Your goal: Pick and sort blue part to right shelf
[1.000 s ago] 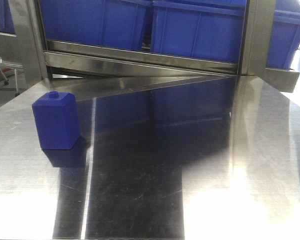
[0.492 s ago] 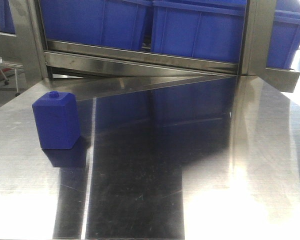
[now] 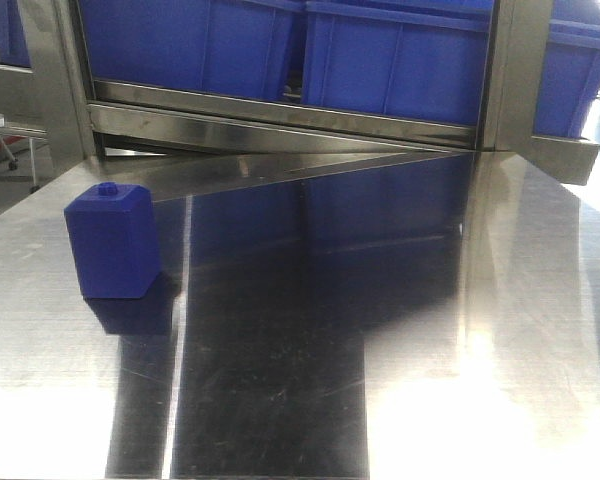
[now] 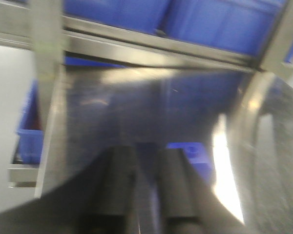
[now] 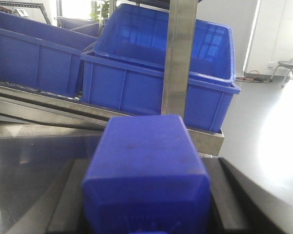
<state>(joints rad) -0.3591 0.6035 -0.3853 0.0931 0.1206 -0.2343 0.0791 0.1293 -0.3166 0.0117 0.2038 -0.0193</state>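
In the right wrist view my right gripper [image 5: 147,168] is shut on the blue part [image 5: 146,146], a solid-blue block that fills the space between both dark fingers [image 5: 63,200]. It is held up in front of the shelf post. In the front view a squatter blue block with a tiny knob [image 3: 113,245] stands on the steel table [image 3: 400,350] at the left. Neither gripper shows in that view. In the blurred left wrist view my left gripper [image 4: 147,156] is empty, its fingers nearly together, and the squat block [image 4: 193,153] lies just beyond to the right.
Blue bins [image 3: 390,60] sit on a sloped steel shelf [image 3: 280,130] behind the table. A steel post [image 5: 178,58] stands ahead of the held part, with a large blue bin [image 5: 151,73] behind it. The table's right edge drops to grey floor [image 5: 278,136].
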